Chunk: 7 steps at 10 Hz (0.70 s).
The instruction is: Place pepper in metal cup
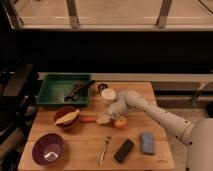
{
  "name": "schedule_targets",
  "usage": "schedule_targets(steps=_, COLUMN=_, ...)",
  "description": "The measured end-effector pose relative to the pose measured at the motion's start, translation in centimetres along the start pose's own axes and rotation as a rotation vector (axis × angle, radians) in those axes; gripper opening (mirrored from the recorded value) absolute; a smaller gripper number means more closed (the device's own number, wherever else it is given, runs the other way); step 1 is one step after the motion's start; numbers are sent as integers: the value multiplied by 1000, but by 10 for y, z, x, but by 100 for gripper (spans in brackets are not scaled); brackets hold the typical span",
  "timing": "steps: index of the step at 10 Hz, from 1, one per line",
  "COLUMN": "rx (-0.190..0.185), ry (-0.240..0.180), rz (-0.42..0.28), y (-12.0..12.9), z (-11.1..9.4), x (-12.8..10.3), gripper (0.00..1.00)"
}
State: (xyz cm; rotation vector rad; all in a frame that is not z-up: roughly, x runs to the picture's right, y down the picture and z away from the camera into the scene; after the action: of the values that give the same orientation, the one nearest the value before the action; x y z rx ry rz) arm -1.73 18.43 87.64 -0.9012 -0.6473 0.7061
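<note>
- While I watch from my console, the purple bowl [48, 149] sits at the front left of the table [85, 160].
- Behind it, the green tray [50, 95] lies at the back left corner, with dark utensils [77, 90] inside.
- Next comes the red bowl [66, 120], with a pale strip [66, 118] lying across it.
- Just right of that bowl, the pepper [89, 119] lies flat on the wood, its right end reaching under the gripper.
- At the front, a fork [104, 149] lies near the edge, and a black bar [124, 150] sits beside it, tilted.
- My gripper [105, 119] is down at the table's middle, right at the pepper's right end; its fingers stand part open, but I cannot tell whether they have the pepper.
- Behind the gripper, I see the cup [108, 94] upright, near the tray's right side.
- Just right of the gripper, a round orange fruit [120, 122] rests close under the arm [150, 110].
- Farther right, a blue sponge [147, 143] lies at the front.
</note>
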Motion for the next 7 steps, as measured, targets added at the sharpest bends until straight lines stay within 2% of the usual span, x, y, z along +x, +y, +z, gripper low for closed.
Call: schedule_targets(steps=7, rx=-1, ry=1, rz=-1, y=1, z=-1, x=0, gripper=31)
